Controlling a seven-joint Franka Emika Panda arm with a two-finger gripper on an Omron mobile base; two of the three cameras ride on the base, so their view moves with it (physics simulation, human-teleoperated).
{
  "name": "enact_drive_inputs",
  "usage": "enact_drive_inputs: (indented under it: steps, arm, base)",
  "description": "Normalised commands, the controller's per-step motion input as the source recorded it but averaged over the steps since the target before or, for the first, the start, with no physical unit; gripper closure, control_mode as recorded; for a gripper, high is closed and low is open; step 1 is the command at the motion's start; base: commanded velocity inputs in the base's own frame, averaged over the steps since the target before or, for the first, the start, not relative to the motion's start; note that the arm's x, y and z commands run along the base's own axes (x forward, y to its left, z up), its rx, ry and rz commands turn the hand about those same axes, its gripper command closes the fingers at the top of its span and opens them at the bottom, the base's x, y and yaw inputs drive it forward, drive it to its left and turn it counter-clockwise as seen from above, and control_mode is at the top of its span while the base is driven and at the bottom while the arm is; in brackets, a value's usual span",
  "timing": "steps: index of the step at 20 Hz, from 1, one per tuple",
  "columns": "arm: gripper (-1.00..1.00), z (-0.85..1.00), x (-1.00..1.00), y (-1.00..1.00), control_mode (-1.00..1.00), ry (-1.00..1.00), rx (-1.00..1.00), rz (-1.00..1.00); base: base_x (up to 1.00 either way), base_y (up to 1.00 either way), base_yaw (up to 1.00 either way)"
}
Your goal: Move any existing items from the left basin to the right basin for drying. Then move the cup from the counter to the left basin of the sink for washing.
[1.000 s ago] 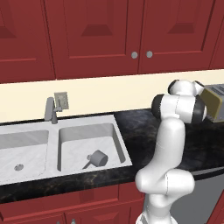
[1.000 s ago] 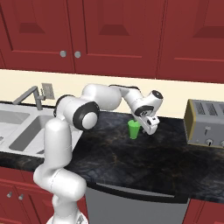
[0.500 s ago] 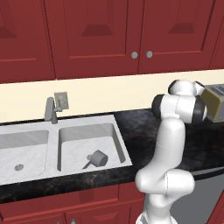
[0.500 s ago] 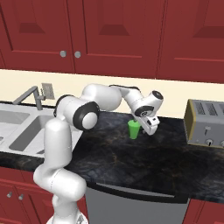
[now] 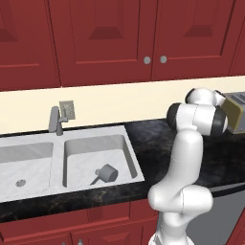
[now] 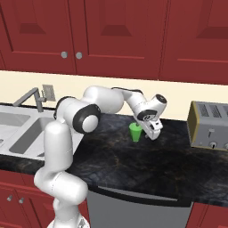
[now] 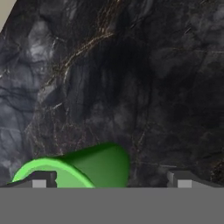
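The green cup (image 6: 135, 132) stands upright on the black counter (image 6: 129, 162), left of the toaster. My gripper (image 6: 150, 133) hangs just to its right, tilted down toward it. In the hand view the cup (image 7: 89, 167) sits low between the open fingertips (image 7: 42, 180), closer to the left one, and nothing is gripped. My gripper (image 7: 111, 181) is open. The dark grey pot (image 5: 106, 173) lies in the right basin (image 5: 83, 160) with its handle toward the front left. The left basin (image 5: 28, 160) holds nothing but its drain.
A grey tap (image 5: 54, 119) stands behind the sink's divider, with a wall socket (image 5: 67, 109) beside it. A toaster (image 6: 209, 126) sits on the counter to the right of the cup. Red cabinets hang above.
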Motion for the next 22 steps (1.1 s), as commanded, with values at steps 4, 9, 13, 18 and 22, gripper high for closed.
enact_drive_inputs:
  steps: [4, 9, 13, 18, 22]
  arm:
    - [-1.00, -0.19, -0.08, 0.00, -1.00, 0.00, 0.00, 0.00]
    - [-1.00, -0.19, 0.00, 0.00, -1.00, 0.00, 0.00, 0.00]
    - [1.00, -0.07, 0.02, 0.02, -1.00, 0.00, 0.00, 0.00]
    - [1.00, 0.00, 0.00, 0.00, -1.00, 0.00, 0.00, 0.00]
    - [1.00, 0.00, -0.04, 0.00, -1.00, -0.01, 0.00, 0.00]
  base:
    - [0.00, 0.00, 0.00]
    - [0.00, 0.00, 0.00]
    - [0.00, 0.00, 0.00]
    - [0.00, 0.00, 0.00]
    - [0.00, 0.00, 0.00]
